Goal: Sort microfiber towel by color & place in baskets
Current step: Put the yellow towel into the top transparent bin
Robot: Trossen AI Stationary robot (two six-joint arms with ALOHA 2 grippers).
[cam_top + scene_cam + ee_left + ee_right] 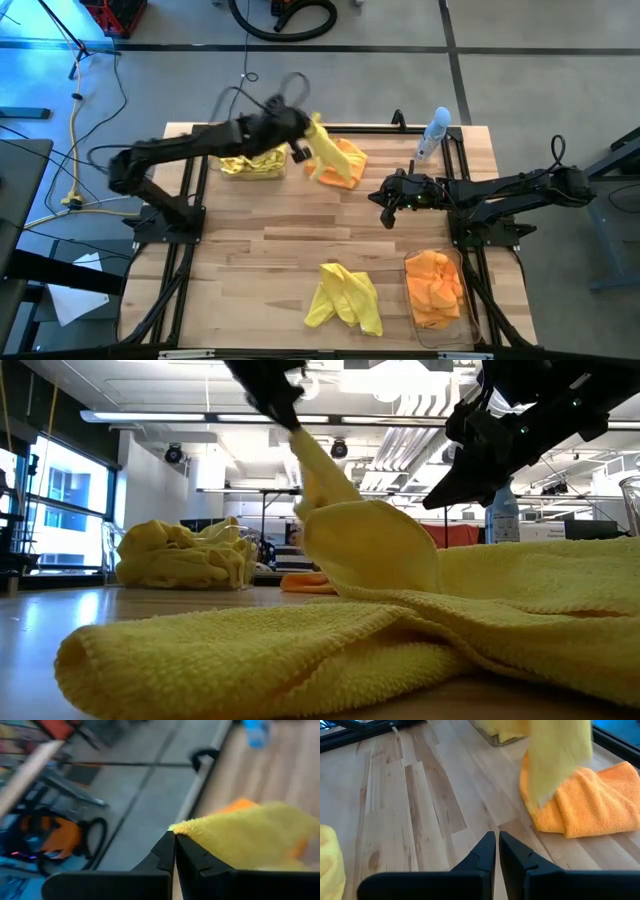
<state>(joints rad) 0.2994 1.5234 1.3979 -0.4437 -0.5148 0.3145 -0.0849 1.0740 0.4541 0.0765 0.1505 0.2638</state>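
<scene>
My left gripper [303,142] is raised over the table's far middle, shut on a yellow towel [322,145] that hangs beside the left basket [250,165], a clear bin holding yellow towels. Under the hanging towel an orange towel [343,168] lies flat on the table. Another yellow towel [345,298] lies crumpled near the front edge. The right basket [436,290] at the front right holds orange towels. My right gripper [386,207] hovers shut over bare wood right of centre, holding nothing. My left gripper pinches a corner of the yellow towel [182,829] between its two fingers, right at their tips [167,845]. The towel hangs slack below the fingers [560,760], above the orange towel [585,805]. Whether its lower end still touches the orange towel I cannot tell.
A pale blue spray bottle [435,135] stands at the far right edge. Black arm frames [180,220] run along the table's left and right sides. Bare wood [300,230] lies in the middle between the towels.
</scene>
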